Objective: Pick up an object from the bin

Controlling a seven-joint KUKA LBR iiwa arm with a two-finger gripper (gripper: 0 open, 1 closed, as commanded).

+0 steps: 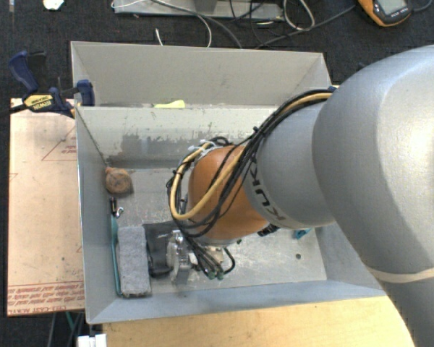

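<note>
Grey metal walls of the bin (202,132) frame a scuffed floor, and at its front left lies a flat black thing (153,243), its shape hard to make out, with the gripper (178,260) low beside it on the right; I cannot tell whether the gripper is open or closed. Just left of the black thing lies a grey block (132,262), a brown lump (118,181) sits farther back by the left wall, and a blue bit (300,233) shows well apart at the right.
</note>
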